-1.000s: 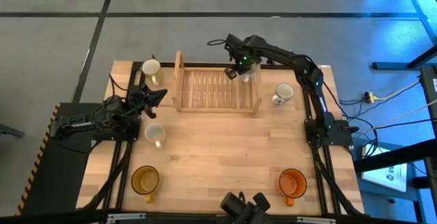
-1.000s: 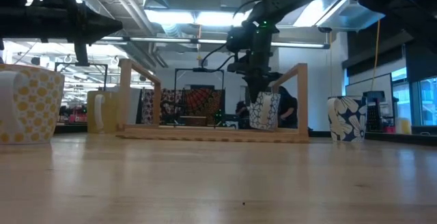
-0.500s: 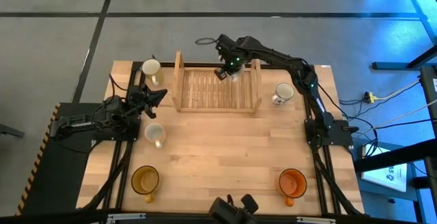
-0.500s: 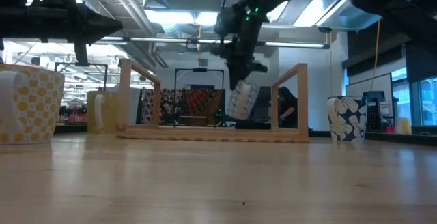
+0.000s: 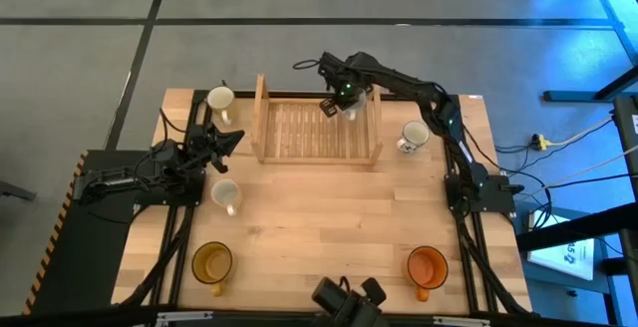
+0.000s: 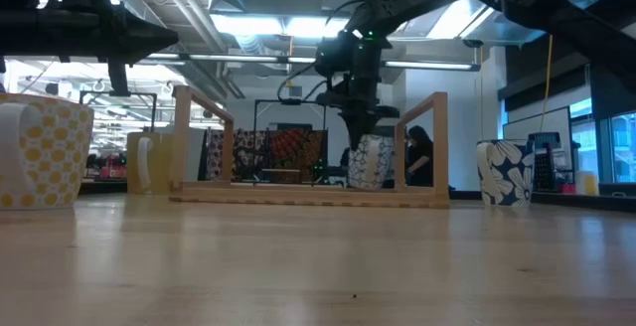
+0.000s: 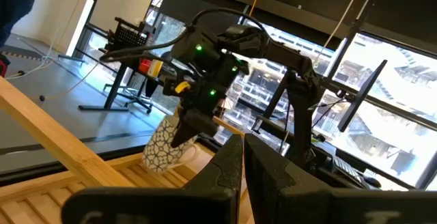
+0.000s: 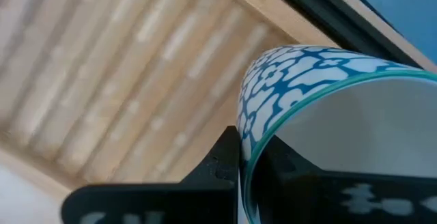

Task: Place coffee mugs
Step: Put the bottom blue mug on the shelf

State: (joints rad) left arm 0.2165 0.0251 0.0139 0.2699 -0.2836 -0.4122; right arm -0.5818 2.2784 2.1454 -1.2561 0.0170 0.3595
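My right gripper [image 5: 342,96] is shut on a white mug with a blue pattern [image 6: 369,162]. It holds the mug over the far right part of the wooden slatted rack [image 5: 314,131]. The mug stands almost upright, low over the slats [image 8: 130,87]; I cannot tell if its base touches them. My left gripper [image 5: 227,139] waits, shut, left of the rack, between a yellow mug and a yellow-dotted white mug [image 5: 219,100] [image 5: 225,195]. Another patterned white mug [image 5: 414,136] stands right of the rack. The amber mug [image 5: 212,262] and the orange mug [image 5: 427,265] stand near the table's near edge. My right gripper pinches the patterned mug's wall at its rim [image 8: 247,136], with one finger [image 8: 222,159] outside and the other inside the mug. The fingers come from above, pointing down. The mug hangs below them, close to upright, inside the rack's right rail [image 6: 435,147].
The rack's upright end rails [image 6: 204,142] stand on both sides of its slatted floor. In the low view, a yellow-dotted mug [image 6: 40,152] is close at the left and a floral mug [image 6: 505,172] at the right. Bare tabletop [image 5: 319,227] lies between the rack and the near mugs.
My right gripper carried the mug from the rack's right rail toward the table's left, lifting and tilting it over the slats. It then came back a little to the right and down, and the mug now sits lower and nearly upright.
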